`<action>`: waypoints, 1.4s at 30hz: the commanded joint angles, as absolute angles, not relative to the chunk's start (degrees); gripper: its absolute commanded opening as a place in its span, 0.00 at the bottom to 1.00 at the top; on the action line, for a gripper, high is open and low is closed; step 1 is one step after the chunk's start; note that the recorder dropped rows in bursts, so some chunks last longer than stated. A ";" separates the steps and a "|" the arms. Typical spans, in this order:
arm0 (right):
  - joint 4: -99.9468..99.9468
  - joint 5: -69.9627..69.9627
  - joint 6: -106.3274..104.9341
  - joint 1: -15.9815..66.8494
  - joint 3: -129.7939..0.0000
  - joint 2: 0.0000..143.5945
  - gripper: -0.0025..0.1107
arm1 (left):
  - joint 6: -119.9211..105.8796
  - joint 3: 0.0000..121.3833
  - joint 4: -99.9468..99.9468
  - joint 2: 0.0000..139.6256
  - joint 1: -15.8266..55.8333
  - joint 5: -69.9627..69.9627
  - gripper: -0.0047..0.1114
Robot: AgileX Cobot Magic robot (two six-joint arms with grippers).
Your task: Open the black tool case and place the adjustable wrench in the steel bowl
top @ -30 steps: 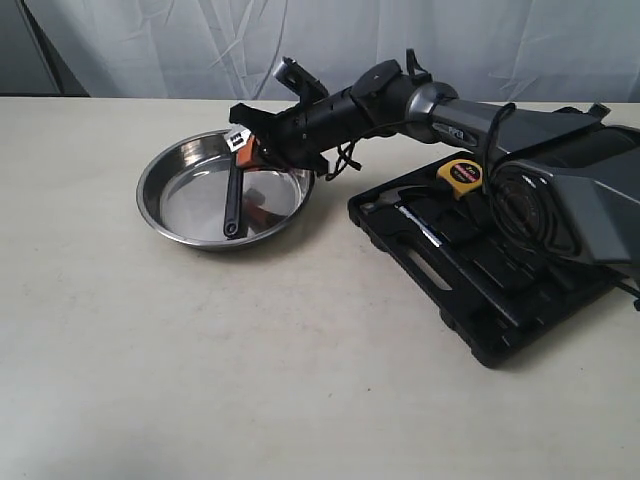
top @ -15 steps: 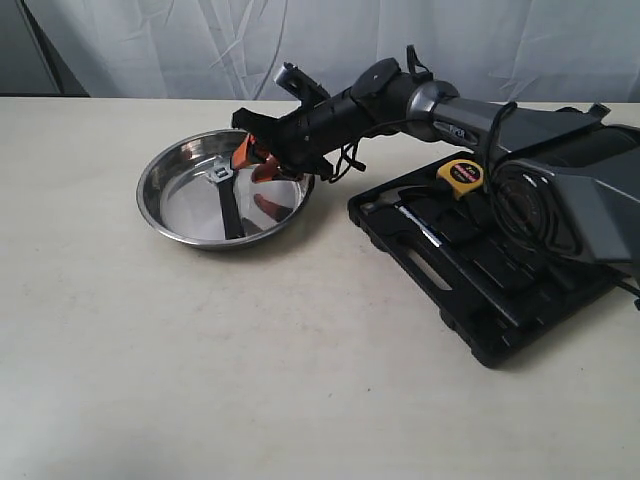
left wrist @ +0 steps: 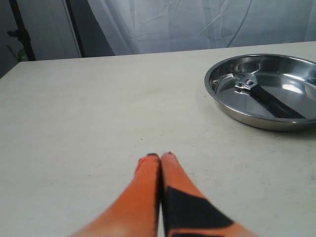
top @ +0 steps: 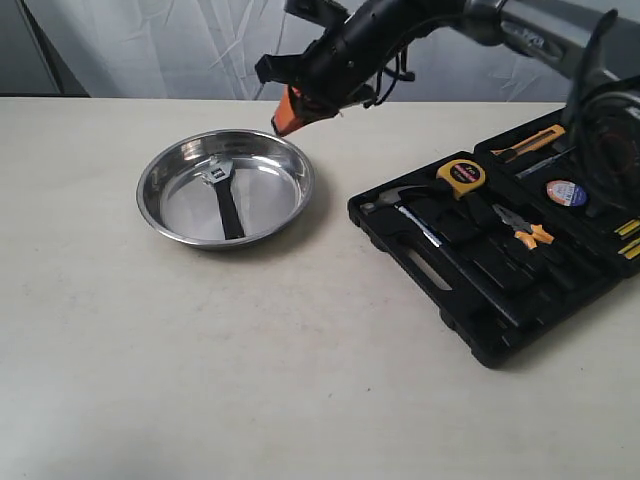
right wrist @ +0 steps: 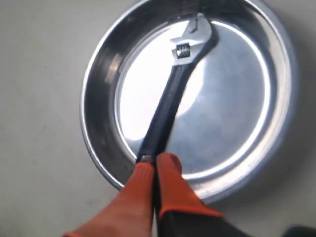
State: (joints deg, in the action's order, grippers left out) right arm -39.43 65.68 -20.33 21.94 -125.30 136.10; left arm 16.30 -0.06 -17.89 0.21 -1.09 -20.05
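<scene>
The adjustable wrench (top: 224,193) (right wrist: 173,84) (left wrist: 264,95) lies flat in the steel bowl (top: 170,160) (right wrist: 276,64) (left wrist: 217,94), silver jaw head toward the far rim. My right gripper (top: 285,117) (right wrist: 155,160) hangs above the bowl's far right rim, orange fingers pressed together, shut and holding nothing. The black tool case (top: 480,320) lies open at the right. My left gripper (left wrist: 160,157) is shut over bare table, left of the bowl; it does not show in the exterior view.
In the case's slots lie a hammer (top: 405,212), a yellow tape measure (top: 461,176), orange-handled pliers (top: 524,229) and a tape roll (top: 566,192). The right arm (top: 520,30) reaches in from the upper right. A pale curtain hangs behind the table.
The right gripper let go of the wrench, shut, and rose up and away from the bowl. The wrench now rests in the bowl. The arm no longer covers the case's right half.
</scene>
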 commanded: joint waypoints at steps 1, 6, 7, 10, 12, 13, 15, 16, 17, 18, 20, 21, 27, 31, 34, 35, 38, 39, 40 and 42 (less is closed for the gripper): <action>-31.63 66.64 -21.18 20.62 -119.69 127.19 0.02 | 16.34 0.00 -18.06 0.00 -0.99 -19.54 0.04; -22.58 59.12 -21.74 19.06 -104.78 113.66 0.01 | 16.34 0.00 -18.06 0.00 -0.99 -19.54 0.04; -21.22 57.67 -21.74 18.65 -101.69 110.55 0.01 | 16.34 0.00 -18.06 0.00 -0.99 -19.54 0.04; -20.00 51.50 -21.74 17.24 -89.53 101.08 0.01 | 16.34 0.00 -18.06 0.00 -0.99 -19.54 0.04; -20.14 47.47 -20.40 16.44 -80.29 93.63 0.01 | 16.34 0.00 -18.06 0.00 -0.99 -19.54 0.04; -20.00 46.04 -19.56 16.44 -75.69 90.49 0.01 | 16.34 0.00 -18.06 0.00 -0.99 -19.54 0.04; -20.26 44.08 -19.31 16.75 -67.20 82.60 0.01 | 16.34 0.00 -18.06 0.00 -0.99 -19.54 0.04; -20.99 43.97 -19.31 17.25 -64.25 78.97 0.01 | 16.34 0.00 -18.06 0.00 -0.99 -19.54 0.04; -21.52 44.97 -19.31 17.84 -60.38 75.60 0.01 | 16.34 0.00 -18.06 0.00 -0.99 -19.54 0.04; -21.82 46.98 -19.31 18.14 -58.20 72.48 0.01 | 16.34 0.00 -18.06 0.00 -0.99 -19.54 0.04; -22.13 52.94 -19.31 18.40 -54.44 67.65 0.01 | 16.34 0.00 -18.06 0.00 -0.99 -19.54 0.04; -22.14 56.03 -19.31 18.40 -52.95 65.43 0.01 | 16.34 0.00 -18.06 0.00 -0.99 -19.54 0.04; -18.39 68.11 -19.44 18.40 -51.12 56.16 0.01 | 16.34 0.00 -18.06 0.00 -0.99 -19.54 0.04; -18.29 69.96 -19.44 18.40 -51.12 51.82 0.01 | 16.34 0.00 -18.06 0.00 -0.99 -19.54 0.04; -21.77 68.42 -18.82 18.27 -51.12 47.10 0.01 | 16.34 0.00 -18.06 0.00 -0.99 -19.54 0.04; -22.46 67.12 -18.53 18.27 -51.12 45.51 0.01 | 16.34 0.00 -18.06 0.00 -0.99 -19.54 0.04; -22.97 54.45 -18.48 16.07 -47.39 36.72 0.01 | 16.34 0.00 -18.06 0.00 -0.99 -19.54 0.04; -22.70 45.68 -18.60 13.21 -42.66 32.34 0.01 | 16.34 0.00 -18.06 0.00 -0.99 -19.40 0.04; -22.70 40.62 -18.60 11.40 -39.29 30.21 0.01 | 16.34 0.00 -18.06 0.00 -0.99 -19.40 0.04; -23.12 28.82 -18.60 6.77 -28.90 23.86 0.01 | 16.34 0.00 -18.06 0.00 -0.99 -19.40 0.04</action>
